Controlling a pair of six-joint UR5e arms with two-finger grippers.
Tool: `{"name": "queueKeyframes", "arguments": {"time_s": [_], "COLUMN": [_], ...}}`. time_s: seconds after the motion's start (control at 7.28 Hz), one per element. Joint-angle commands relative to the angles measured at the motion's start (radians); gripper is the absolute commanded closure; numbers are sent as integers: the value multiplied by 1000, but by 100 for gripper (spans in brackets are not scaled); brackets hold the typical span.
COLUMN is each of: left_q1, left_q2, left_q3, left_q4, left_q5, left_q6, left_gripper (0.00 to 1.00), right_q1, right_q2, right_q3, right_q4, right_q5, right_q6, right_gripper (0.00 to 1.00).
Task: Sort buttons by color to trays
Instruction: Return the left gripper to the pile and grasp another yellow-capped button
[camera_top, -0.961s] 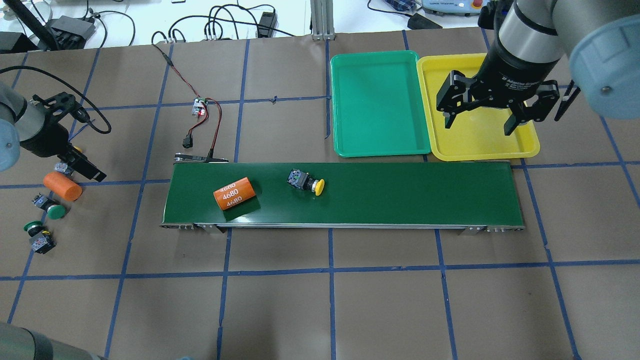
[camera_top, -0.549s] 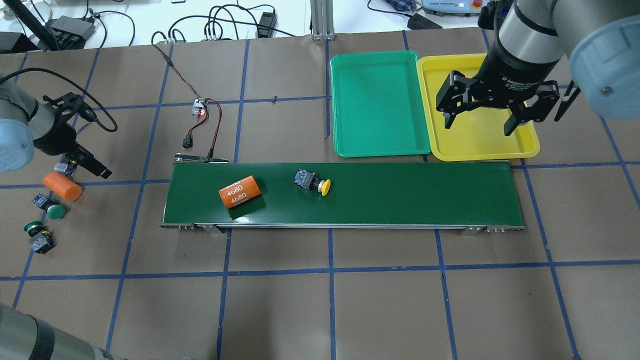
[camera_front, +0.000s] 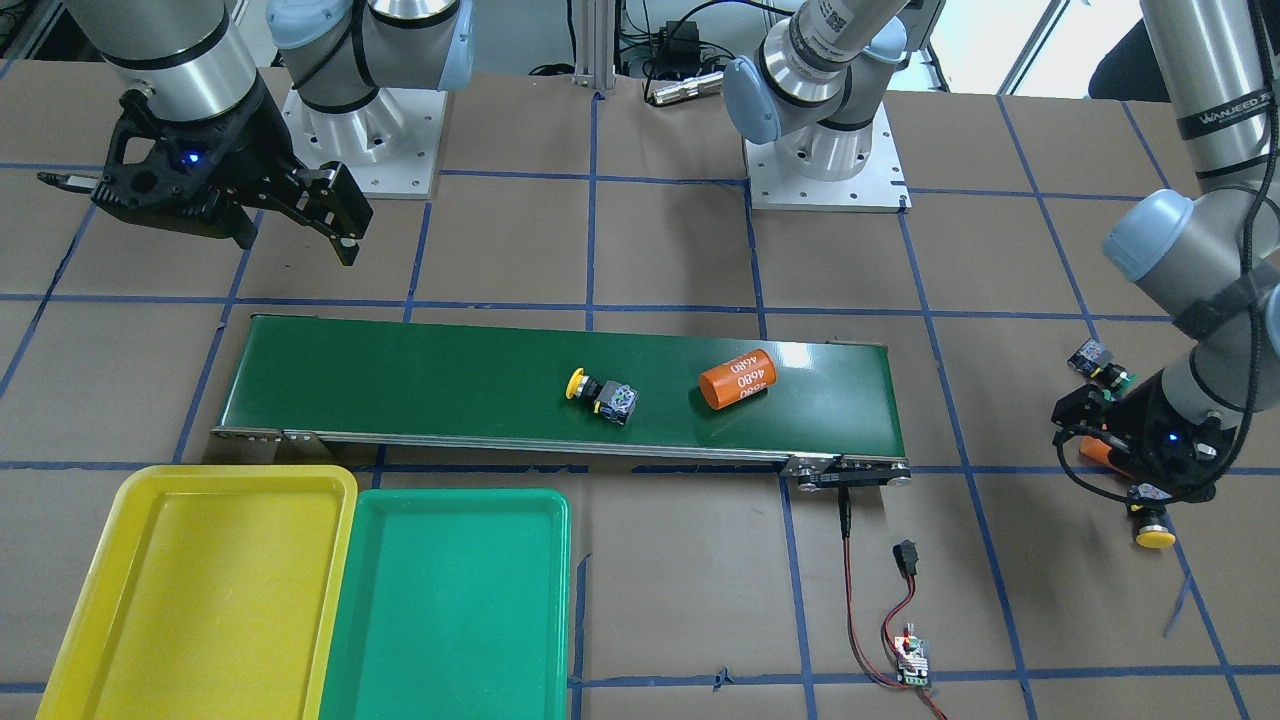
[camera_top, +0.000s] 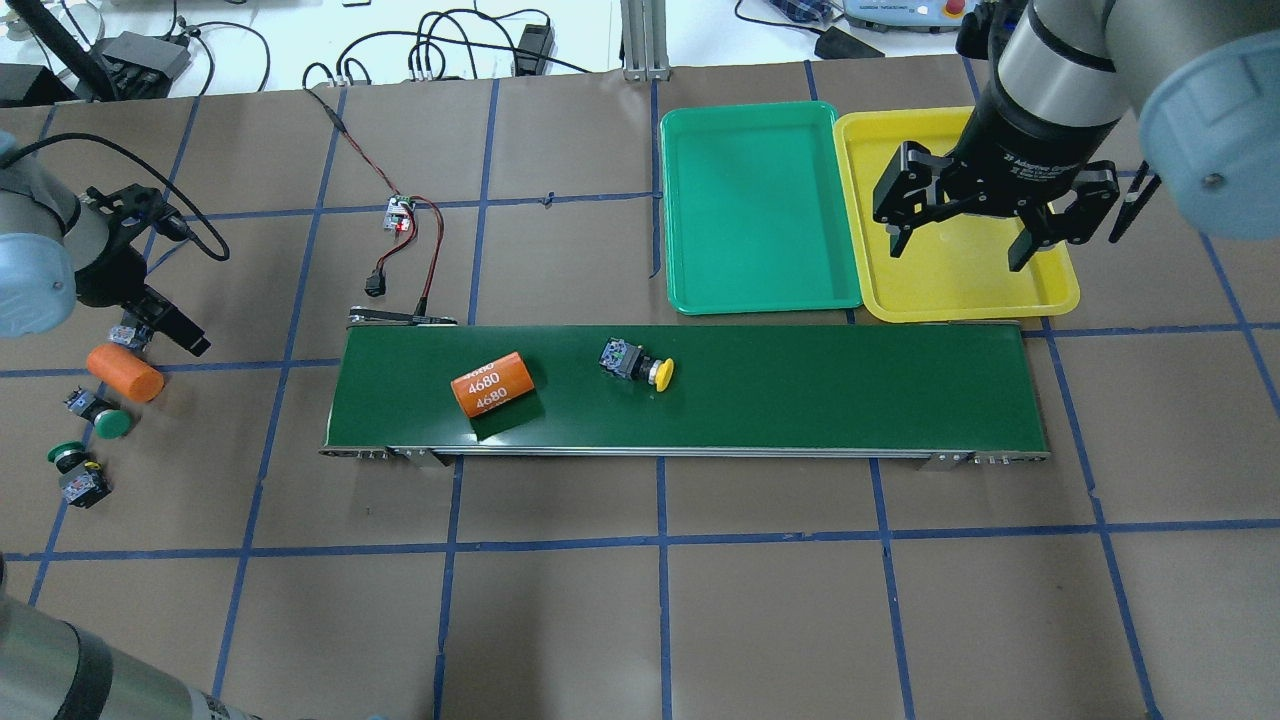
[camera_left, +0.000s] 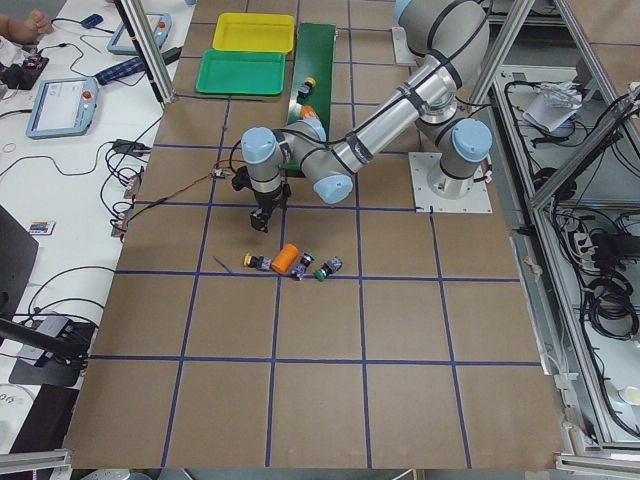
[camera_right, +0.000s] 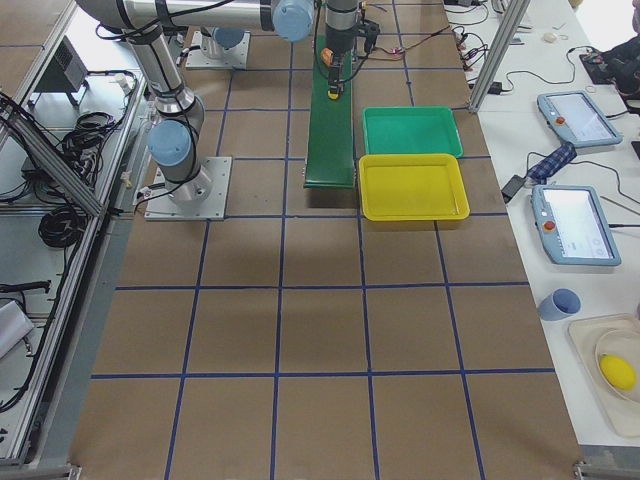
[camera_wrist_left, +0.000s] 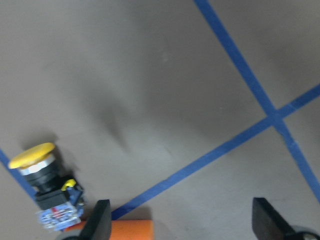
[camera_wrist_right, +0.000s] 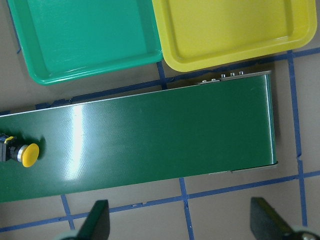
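Lying sideways on the belt, the yellow button seems light, hard, ready to roll; better take its blocky body. Right claw and left claw are both apart, empty.

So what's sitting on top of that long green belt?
Two things lie on the conveyor belt: a yellow-capped push button on its side and an orange cylinder marked 4680. Nothing covers the belt's top; its underside is hidden.

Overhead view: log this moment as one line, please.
left gripper open, off belt | right gripper open, high over belt end | yellow button, orange cylinder on belt | green tray, yellow tray empty
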Motion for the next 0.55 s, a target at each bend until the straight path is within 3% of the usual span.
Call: {"name": "queueKeyframes", "arguments": {"time_s": [0.0, 0.41], "left_q1": [30, 123], "left_q2": [-105, -225], "left_q3": [137, 170], "left_q4": [2, 42], "left_q5": [4, -2], "left_q6": [-135, -179], "left_gripper": [0, 0], "right_q1": [-1, -1], "right_q2": [0, 0], "right_q3": [0, 0], "right_q4": [-2, -2], "right_q5": [0, 1], "right_q6": [0, 0], "right_gripper": [0, 0]}}
